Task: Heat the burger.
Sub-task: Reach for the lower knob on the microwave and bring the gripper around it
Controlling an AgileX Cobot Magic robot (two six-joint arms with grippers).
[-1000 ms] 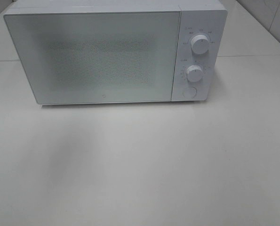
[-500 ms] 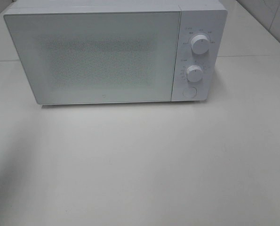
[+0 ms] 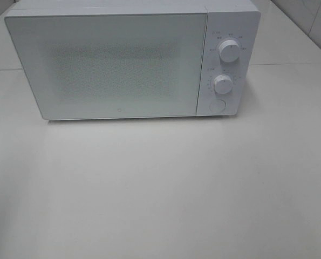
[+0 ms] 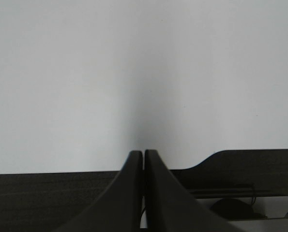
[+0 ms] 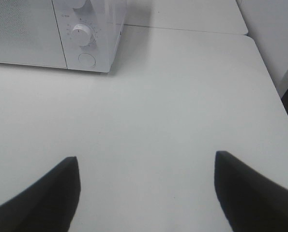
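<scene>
Microwave shut, far on the table. Burger unseen; possibly inside, unconfirmed. Left gripper fingers pressed together, empty. Right gripper spread wide, empty, held near-right of the dials, presumably keeping clear.

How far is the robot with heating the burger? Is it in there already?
Done: the microwave door is shut, and no burger shows on the table. Whether the burger sits inside, the frosted window hides. In hand: nothing. The left gripper is shut and empty, the right gripper open and empty above the table. Left: probably turning a knob, or fetching the burger first.
</scene>
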